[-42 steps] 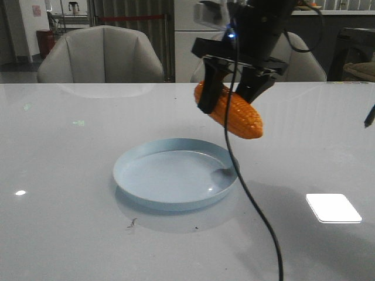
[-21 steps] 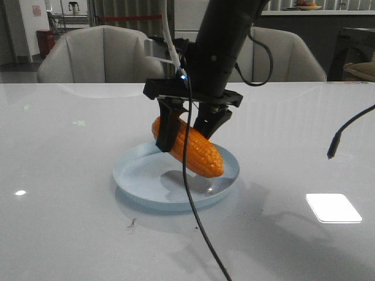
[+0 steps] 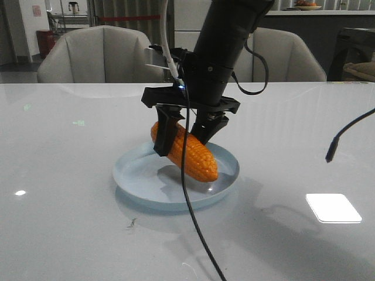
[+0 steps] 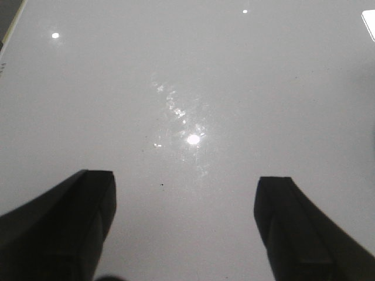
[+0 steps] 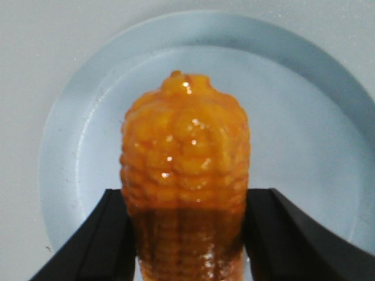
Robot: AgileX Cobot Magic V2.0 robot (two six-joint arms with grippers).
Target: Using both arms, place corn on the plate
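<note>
- The front view showed only the lower part of the right arm (image 3: pixel 225 52), reaching down from above the pale blue plate (image 3: pixel 135 184), with a loose black cable (image 3: pixel 190 222) hanging in front of it; the left arm was outside that view.
- The right wrist view looked along the corn cob (image 5: pixel 186 175) to the plate (image 5: pixel 304 134) beneath it, the right pincer (image 5: pixel 187 252) clamped on the cob's two sides.
- The left wrist view showed only bare white counter (image 4: pixel 193 88), with the left pincer (image 4: pixel 184 234) spread wide and holding nothing.
- In the front view the right pincer (image 3: pixel 186 136) pointed downward over the plate.
- The corn cob (image 3: pixel 196 158) was tilted, its lower tapered end down at the plate's floor; whether it touched could not be told.
</note>
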